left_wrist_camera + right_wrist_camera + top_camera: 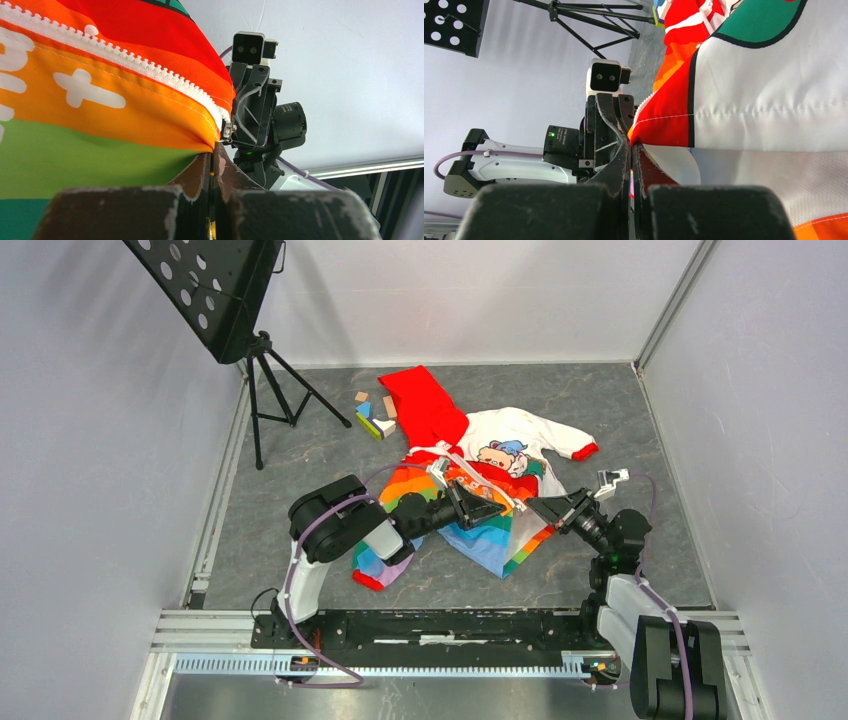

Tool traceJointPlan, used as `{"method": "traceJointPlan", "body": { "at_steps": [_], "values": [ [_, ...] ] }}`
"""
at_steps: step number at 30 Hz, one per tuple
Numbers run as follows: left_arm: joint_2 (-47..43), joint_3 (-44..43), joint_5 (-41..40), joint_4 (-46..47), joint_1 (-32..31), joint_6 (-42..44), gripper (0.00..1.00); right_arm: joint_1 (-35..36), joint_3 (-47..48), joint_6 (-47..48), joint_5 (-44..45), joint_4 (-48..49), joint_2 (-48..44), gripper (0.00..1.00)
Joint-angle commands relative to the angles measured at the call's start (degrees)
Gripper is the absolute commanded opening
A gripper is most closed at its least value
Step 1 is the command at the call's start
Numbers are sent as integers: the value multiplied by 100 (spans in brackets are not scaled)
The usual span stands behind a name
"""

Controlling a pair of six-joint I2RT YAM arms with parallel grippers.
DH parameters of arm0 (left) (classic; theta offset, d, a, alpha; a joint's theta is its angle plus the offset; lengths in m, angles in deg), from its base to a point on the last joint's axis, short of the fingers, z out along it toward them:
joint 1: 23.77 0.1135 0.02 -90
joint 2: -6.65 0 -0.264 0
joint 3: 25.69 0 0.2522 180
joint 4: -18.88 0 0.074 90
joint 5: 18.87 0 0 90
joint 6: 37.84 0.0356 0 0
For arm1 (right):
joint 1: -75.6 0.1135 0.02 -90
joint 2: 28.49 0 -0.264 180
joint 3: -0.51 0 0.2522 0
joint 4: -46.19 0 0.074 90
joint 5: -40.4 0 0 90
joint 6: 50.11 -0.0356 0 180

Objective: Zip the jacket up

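Observation:
The jacket [500, 452] lies in a crumpled heap mid-table, with the red hood [425, 405] at the back and the rainbow front lifted between my arms. My left gripper [500, 508] is shut on the jacket's orange edge [165, 125] at the lower end of the white zipper [150, 70]. Its tips [216, 148] are pressed together on the cloth. My right gripper [532, 504] faces it closely and is shut on the red corner of the other front panel [659, 130]. Its tips [631, 146] are pinched. A small metal zipper part [228, 129] sits between the two grippers.
A black music stand [215, 290] on a tripod stands at the back left. Several small wooden blocks [372, 412] lie beside the hood. White walls enclose the grey table [300, 470]. A metal rail [440, 625] runs along the near edge.

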Motion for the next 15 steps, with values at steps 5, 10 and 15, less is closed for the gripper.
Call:
{"method": "traceJointPlan", "body": {
  "at_steps": [5, 10, 15],
  "values": [
    [-206, -100, -74, 363, -7, -65, 2, 16, -332, 51, 22, 478, 129, 0],
    [-155, -123, -72, 363, -6, -108, 2, 15, -344, 20, 24, 587, 190, 0],
    [-127, -191, -67, 367, -7, -126, 2, 20, -352, 27, 24, 620, 240, 0]
  ]
}}
